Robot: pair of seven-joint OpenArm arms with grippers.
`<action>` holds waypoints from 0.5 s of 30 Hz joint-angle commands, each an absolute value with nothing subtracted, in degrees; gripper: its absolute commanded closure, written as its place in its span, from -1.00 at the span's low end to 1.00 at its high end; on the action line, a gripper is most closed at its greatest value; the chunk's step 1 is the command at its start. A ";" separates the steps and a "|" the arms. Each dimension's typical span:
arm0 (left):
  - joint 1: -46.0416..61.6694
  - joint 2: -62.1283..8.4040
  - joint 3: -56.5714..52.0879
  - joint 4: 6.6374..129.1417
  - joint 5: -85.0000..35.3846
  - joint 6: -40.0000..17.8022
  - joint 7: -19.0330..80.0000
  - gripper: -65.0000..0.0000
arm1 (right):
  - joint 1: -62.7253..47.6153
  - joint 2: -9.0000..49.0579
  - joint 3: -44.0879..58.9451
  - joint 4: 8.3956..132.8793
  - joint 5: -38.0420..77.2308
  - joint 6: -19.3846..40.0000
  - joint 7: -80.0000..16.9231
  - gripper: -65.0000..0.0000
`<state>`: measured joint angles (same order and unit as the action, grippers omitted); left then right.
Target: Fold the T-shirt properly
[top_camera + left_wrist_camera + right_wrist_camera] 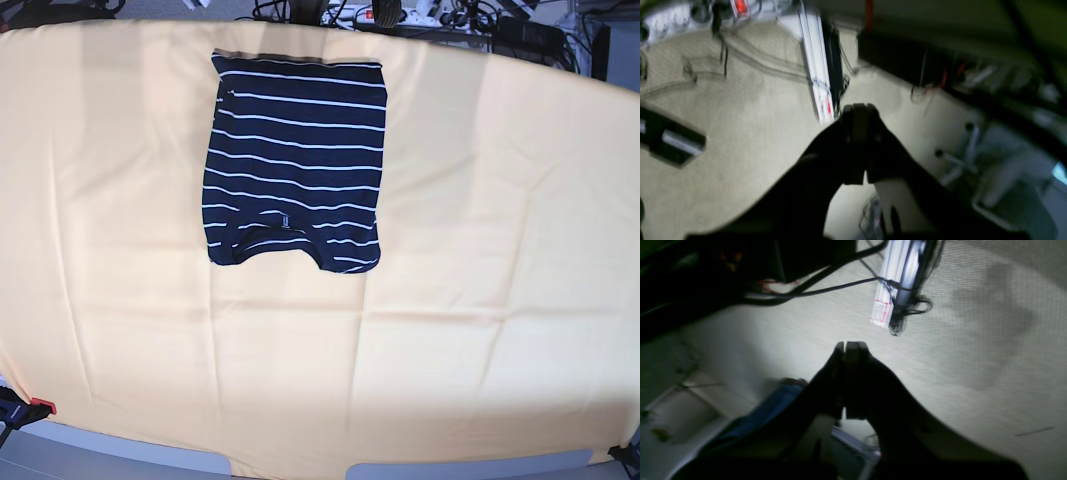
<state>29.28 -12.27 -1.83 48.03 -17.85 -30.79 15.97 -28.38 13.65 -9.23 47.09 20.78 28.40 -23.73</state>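
- On my left wrist view the left tool (858,110) sits in the middle of the frame, blurred, with its two dark fingers pressed together and nothing between them.
- Behind it I see pale carpet (750,133), not the tabletop; a white rail (816,70) with a dark strip beside it runs down from the top centre and ends just above the tool's tip.
- Upper left of that frame there is a white power strip (690,13) with a red lit switch, and loose cables trail over the carpet below it.
- On my right wrist view the right tool (851,348) is also mid-frame, fingers closed on each other, gripping nothing.
- Above it and slightly right lies a white rail end (888,290) with black cables (840,286) tied round it; the same pale carpet fills the right side of the frame.
- Lower left of that frame shows something blue (770,410), too smeared for me to identify.
- In the base view neither arm shows.
- The T-shirt (295,160) lies flat in the upper centre-left of the frame on the yellow-orange cloth (480,250) that covers the tabletop, folded into a tall rectangle, collar toward the bottom of the frame.
- A red-tipped clamp (25,410) sits at the lower left corner.
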 commanded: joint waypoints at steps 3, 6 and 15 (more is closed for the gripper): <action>27.05 -11.22 -1.87 41.89 -16.12 -24.80 8.62 1.00 | -26.81 11.99 -10.81 44.58 14.46 21.39 -18.98 1.00; 25.10 -9.56 -1.87 36.42 -16.05 -18.37 2.35 1.00 | -25.65 10.76 -13.13 42.33 9.52 15.35 -12.45 1.00; 24.75 -2.09 1.52 33.36 -12.88 -8.91 -3.29 1.00 | -24.93 8.43 -21.37 41.76 8.47 7.77 -8.54 1.00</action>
<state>24.10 -1.98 1.56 33.17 -12.86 -8.43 -2.57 -24.43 8.54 -21.32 41.58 8.38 7.81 -9.13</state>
